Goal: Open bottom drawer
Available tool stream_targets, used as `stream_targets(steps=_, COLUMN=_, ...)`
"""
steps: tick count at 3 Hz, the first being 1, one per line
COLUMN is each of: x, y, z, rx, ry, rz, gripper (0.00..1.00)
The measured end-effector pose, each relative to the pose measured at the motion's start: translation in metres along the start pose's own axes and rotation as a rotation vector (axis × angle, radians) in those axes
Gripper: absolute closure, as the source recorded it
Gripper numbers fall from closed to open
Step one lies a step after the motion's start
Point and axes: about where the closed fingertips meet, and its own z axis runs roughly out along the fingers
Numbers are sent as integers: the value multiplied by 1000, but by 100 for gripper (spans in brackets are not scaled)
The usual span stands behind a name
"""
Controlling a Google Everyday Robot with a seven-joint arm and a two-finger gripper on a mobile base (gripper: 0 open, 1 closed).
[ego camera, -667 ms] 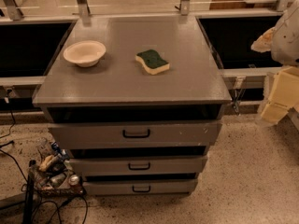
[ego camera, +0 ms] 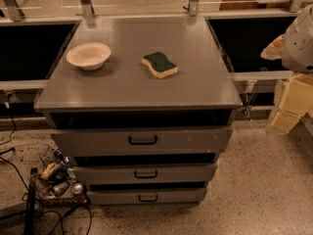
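Risk: the wrong handle, or a missed one

The gripper [ego camera: 291, 105] hangs at the right edge of the view, just off the cabinet's right flank and higher than the cabinet top. It is wide open. The bottom drawer [ego camera: 186, 196] lies well below it and to its left. It is the lowest of three grey fronts and looks shut or nearly so, and its small black handle [ego camera: 147, 198] is close to the floor [ego camera: 264, 190].

The three handles line up one above another, so a descent that stops short would likely catch the middle drawer [ego camera: 190, 172] instead. The target bar is slim and low, so an approach at the wrong height could slip off it or scrape the floor. Farther left of the gripper, at the cabinet's far lower corner, a heap of cables and clutter [ego camera: 55, 179] could snag a swinging base.

The grey cabinet top [ego camera: 195, 84] below and left of the gripper carries a pale bowl [ego camera: 88, 56] and a green-and-yellow sponge [ego camera: 159, 64], set apart. A hard tug might jolt them. The floor is speckled stone, dark recesses flank the cabinet, metal posts stand behind it, and the light is warm and dim.
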Motion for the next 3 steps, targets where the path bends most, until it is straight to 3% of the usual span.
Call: stream_targets(steps=3, x=11, y=22, z=76, rx=-219, ry=66, rz=-50, gripper=0)
